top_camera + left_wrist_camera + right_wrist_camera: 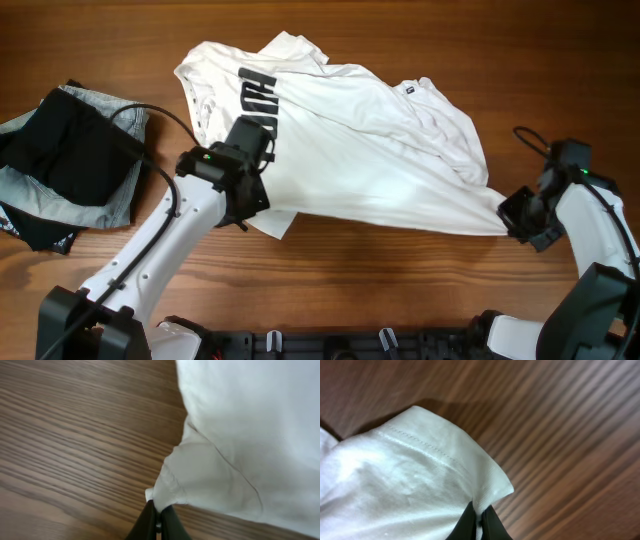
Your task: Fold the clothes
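The clothes, one big wrinkled white shirt [350,140] with black lettering and a small dark neck label, lie spread across the middle of the wooden table. My left gripper [262,212] is shut on the shirt's near-left hem corner; in the left wrist view the white cloth [225,455] bunches out of the pinched gripper [159,510]. My right gripper [505,222] is shut on the near-right hem corner, the cloth drawn to a point there. In the right wrist view the stitched hem [435,460] rises from the closed gripper [479,512].
A black folded garment [60,150] lies on a pale grey-blue folded one [125,205] at the table's left edge, close to my left arm. Bare wood [400,280] runs along the front, between the two arms.
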### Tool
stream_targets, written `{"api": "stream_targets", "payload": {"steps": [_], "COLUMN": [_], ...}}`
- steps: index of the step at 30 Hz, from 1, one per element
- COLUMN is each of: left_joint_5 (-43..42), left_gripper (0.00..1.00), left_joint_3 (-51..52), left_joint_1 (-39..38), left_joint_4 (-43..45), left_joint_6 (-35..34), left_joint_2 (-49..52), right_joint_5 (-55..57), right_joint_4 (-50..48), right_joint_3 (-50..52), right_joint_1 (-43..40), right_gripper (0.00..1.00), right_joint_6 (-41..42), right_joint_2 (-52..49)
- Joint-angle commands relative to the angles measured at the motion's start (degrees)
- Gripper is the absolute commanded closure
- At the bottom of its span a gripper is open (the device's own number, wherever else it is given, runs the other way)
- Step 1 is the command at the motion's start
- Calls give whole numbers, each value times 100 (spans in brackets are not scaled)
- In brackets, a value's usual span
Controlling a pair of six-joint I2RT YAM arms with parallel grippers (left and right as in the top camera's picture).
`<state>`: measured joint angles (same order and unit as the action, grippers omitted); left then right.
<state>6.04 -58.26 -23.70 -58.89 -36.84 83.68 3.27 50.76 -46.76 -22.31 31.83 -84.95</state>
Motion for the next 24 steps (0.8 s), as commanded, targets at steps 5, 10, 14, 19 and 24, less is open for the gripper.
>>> {"api": "stream_targets", "payload": {"steps": [5, 10, 14, 19, 24], "left_joint_5": [-1596, -3058, -2173, -977, 297], "left_gripper": [96, 96, 57, 38, 38], "left_joint_3": [-68, -68, -68, -68, -52], "left_joint_1": [-1051, -1888, -2107, -1864, -1235], "left_joint_4": [369, 929, 957, 935, 595], "left_joint_6": [81, 1740, 2026, 1416, -240], "left_joint_2": [-9, -9, -9, -9, -9], "right_joint_5": [227, 225, 216, 116, 70], "right_joint_4": [-164, -221, -251, -275, -302], "right_joint_3": [-85, -85, -81, -79, -79], "right_joint_1": [-170, -170, -170, -170, -170], "right_gripper": [96, 96, 96, 95, 95], "right_joint_6": [-481, -485, -485, -490, -490], "right_joint_2": [9, 9, 9, 9, 9]}}
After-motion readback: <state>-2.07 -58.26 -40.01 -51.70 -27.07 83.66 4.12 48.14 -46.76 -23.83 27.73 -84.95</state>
